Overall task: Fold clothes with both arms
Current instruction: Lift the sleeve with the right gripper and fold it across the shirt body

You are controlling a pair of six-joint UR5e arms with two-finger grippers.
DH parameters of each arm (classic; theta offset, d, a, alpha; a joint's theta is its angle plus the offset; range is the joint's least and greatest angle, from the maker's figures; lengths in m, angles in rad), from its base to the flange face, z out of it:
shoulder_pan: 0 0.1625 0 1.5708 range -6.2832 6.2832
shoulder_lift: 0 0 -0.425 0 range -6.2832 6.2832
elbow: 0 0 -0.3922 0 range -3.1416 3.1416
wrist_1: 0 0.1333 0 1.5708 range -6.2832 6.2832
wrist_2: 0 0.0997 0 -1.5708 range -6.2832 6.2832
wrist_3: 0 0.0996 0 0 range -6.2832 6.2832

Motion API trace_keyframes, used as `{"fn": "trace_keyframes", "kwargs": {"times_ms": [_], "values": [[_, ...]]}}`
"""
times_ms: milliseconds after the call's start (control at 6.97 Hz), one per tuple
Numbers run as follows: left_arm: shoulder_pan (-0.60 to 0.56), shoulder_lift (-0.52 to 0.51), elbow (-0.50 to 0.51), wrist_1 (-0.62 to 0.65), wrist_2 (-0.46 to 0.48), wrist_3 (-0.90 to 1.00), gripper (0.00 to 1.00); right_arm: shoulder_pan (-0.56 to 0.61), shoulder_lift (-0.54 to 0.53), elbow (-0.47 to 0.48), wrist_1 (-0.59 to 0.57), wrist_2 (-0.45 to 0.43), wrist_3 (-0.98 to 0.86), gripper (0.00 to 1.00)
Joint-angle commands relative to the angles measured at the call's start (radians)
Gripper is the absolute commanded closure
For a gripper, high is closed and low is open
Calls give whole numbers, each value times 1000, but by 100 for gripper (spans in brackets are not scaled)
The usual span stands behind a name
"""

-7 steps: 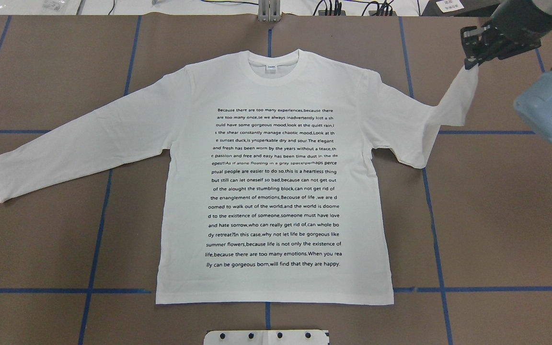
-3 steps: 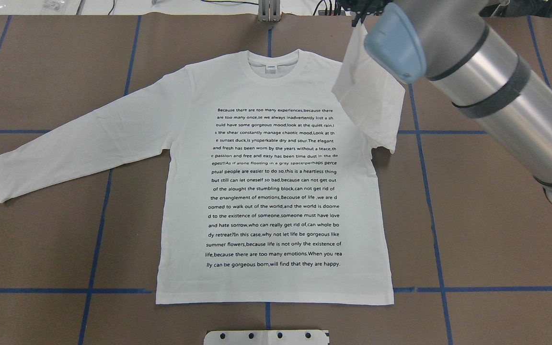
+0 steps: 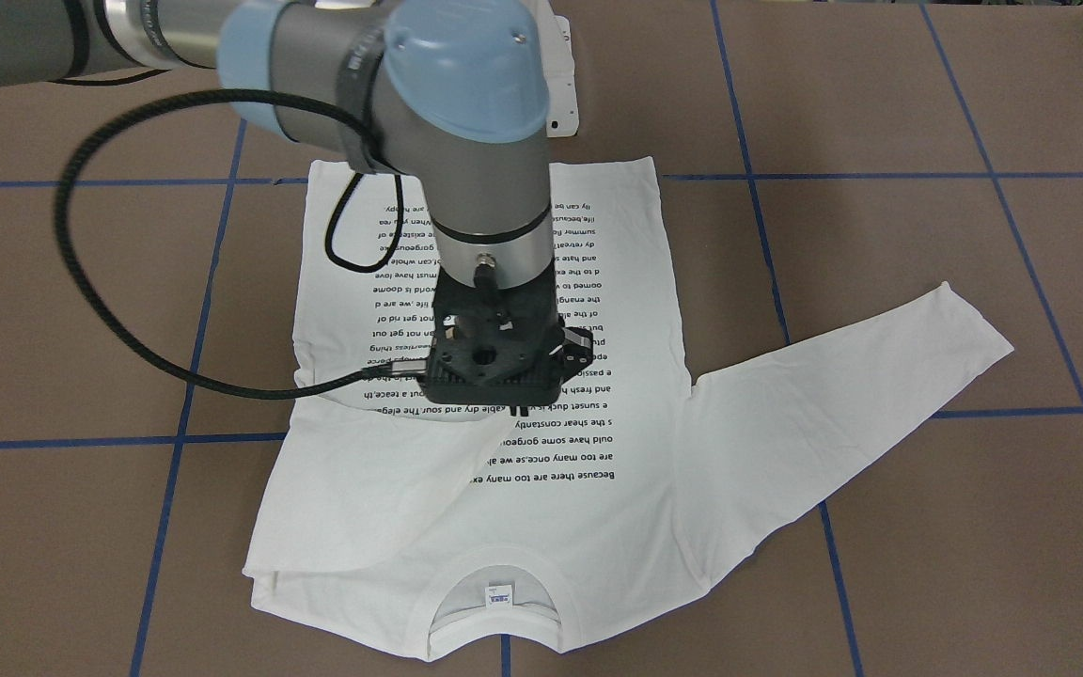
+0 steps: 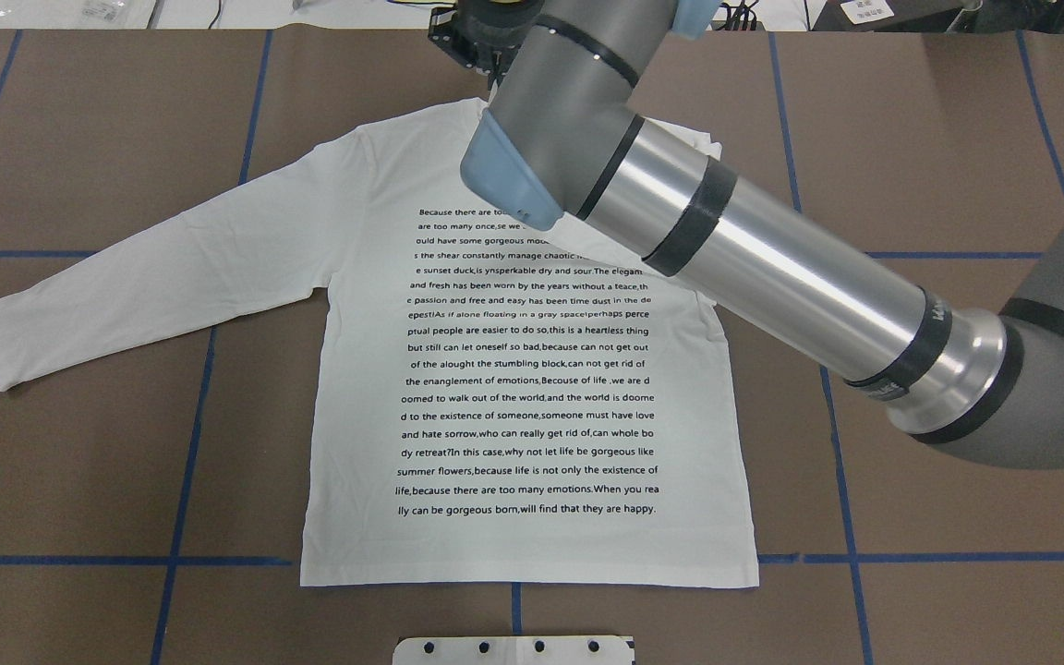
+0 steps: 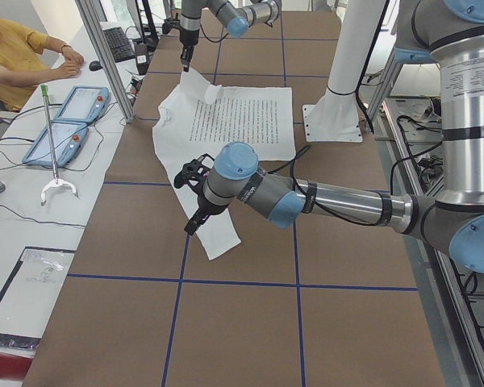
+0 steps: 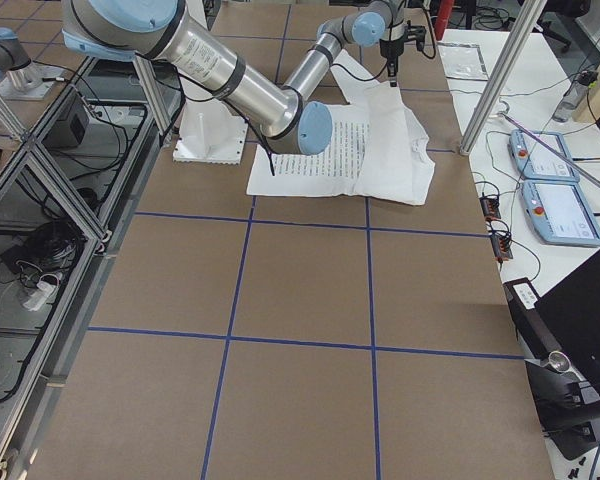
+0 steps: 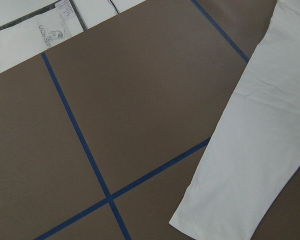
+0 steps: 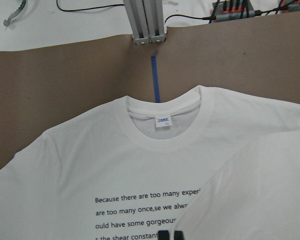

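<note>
Diagonally, right arm (image 4: 754, 259) over T-shirt (image 4: 532, 388)

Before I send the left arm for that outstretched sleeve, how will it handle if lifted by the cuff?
Probably floppy: the right sleeve hangs limp from the right gripper. The left sleeve looks thin and lies flat, so likely light. Lifting it may tug the T-shirt along.

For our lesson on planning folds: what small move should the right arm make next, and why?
Probably lower the right gripper and open it: it pinches the sleeve, which is folded across the T-shirt's printed chest but lifted off the cloth.
</note>
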Motion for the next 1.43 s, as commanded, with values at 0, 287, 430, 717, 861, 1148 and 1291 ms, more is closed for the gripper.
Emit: {"fn": "trace_keyframes", "kwargs": {"times_ms": [0,287,430,717,861,1148,1291], "values": [[-2,1,2,0,0,-1,0,-123,75,-135,110,-168,97,100],[0,1,15,0,0,1,0,-161,126,-255,212,-236,150,100],[0,1,16,0,0,1,0,-166,136,-266,214,-246,166,100],[-2,1,16,0,0,-1,0,-164,188,-332,215,-252,177,1],[0,1,18,0,0,-2,0,-163,200,-346,215,-252,180,0],[0,-3,19,14,3,-10,0,-122,235,-346,204,-226,181,0],[0,-9,33,0,0,-7,0,-74,222,-344,179,-144,149,0]]}}
